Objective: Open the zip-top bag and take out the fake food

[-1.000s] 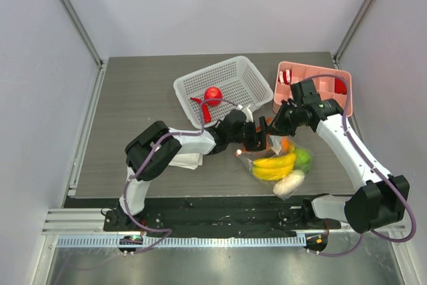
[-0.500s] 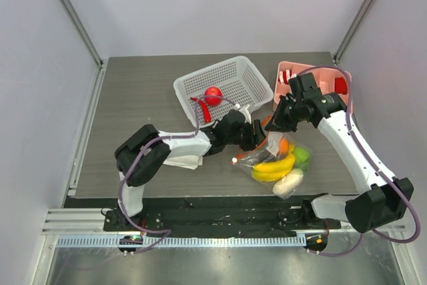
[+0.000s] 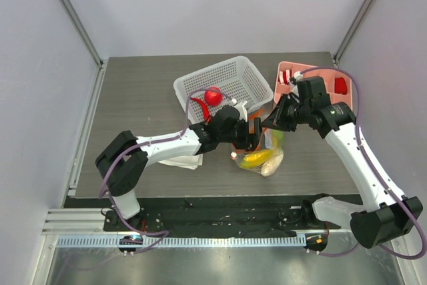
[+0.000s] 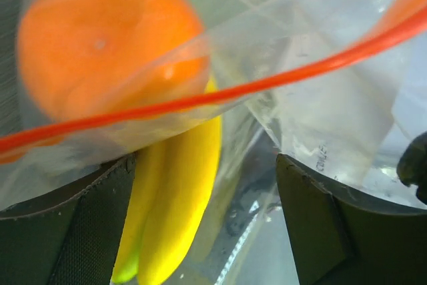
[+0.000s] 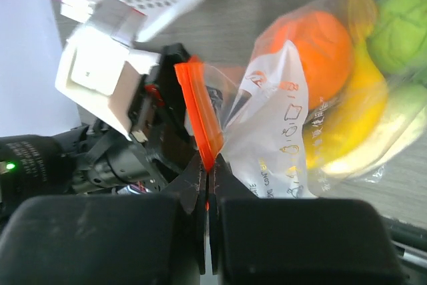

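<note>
Right end effector [image 3: 272, 120] and left end effector [image 3: 254, 135] flank the mouth of the zip-top bag [image 3: 273, 148] in the view from above. The bag hangs between them over the middle of the counter [image 3: 133, 98], and its body droops to the near side with the fake food [image 3: 257, 159] bunched low. One arm sits to the far right of the mouth, the other to its left.

Left wrist view: my fingers [image 4: 73, 231] stand wide apart, gripping nothing that I can make out. The zip strip [image 4: 220, 95] runs left to right just beyond them, with clear film, an orange [image 4: 100, 38] and bananas [image 4: 180, 185] behind it.

Right wrist view: my right end effector [image 5: 207, 178] is closed on one end of the strip, pinching it edge-on, and the pouch trails off to the right. I judge that the free lip lies nearest my left end effector, so the opening pull should run left against right
</note>
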Tool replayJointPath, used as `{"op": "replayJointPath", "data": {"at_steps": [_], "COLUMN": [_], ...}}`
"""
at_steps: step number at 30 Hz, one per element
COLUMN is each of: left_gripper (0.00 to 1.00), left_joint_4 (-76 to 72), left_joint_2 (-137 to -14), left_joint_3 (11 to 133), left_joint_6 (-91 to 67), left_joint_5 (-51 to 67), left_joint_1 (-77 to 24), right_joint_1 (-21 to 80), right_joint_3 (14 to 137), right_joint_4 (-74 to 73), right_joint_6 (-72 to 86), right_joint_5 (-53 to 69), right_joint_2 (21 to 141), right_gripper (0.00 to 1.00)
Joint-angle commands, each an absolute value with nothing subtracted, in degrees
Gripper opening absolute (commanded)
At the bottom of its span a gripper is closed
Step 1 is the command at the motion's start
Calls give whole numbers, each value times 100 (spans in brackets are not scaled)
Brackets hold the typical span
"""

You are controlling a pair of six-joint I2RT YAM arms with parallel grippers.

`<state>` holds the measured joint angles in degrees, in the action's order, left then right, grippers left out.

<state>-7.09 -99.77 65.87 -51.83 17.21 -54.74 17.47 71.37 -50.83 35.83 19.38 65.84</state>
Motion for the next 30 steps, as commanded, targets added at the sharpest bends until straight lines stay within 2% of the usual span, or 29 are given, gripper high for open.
{"op": "replayJointPath", "data": {"at_steps": [1,4,8,12,15,19,21,26,30], "left_gripper": [84,88,88,49,38,34,34,41,43], "left_joint_4": [156,781,949,46,96,562,554,878,957], "left_joint_2": [-10055,-9976,-9774,-9598,-9747,-9668,-9606,-9861,-10089], "left_joint_3": [6890,6996,6970,6724,6960,7093,7250,7699,7568], "left_joint_6": [-5203,-5150,-5229,-4888,-4703,-4493,-4273,-3710,-3420], "left_joint_5": [1232,713,247,228,395,88,446,2605,3462], "left_joint_1": [-5493,-5493,-5493,-5493,-5467,-5467,-5458,-5449,-5458], "right_joint_1": [1767,1767,1767,1758,1767,1758,1758,1758,1758], "right_joint_3": [6934,6935,6812,6803,7013,7618,7830,7963,7937], "right_joint_4": [-4894,-5159,-5107,-5071,-5071,-5264,-5387,-5537,-5493], "right_joint_6": [3841,3902,4201,4306,4464,4457,4369,4061,4060], "right_joint_5": [1820,1591,1635,1749,1793,1811,1776,1784,1863], "right_joint_2": [6512,6522,6434,6565,6705,6916,6934,7119,7172], "right_gripper": [1,1,1,1,1,1,1,1,1]}}
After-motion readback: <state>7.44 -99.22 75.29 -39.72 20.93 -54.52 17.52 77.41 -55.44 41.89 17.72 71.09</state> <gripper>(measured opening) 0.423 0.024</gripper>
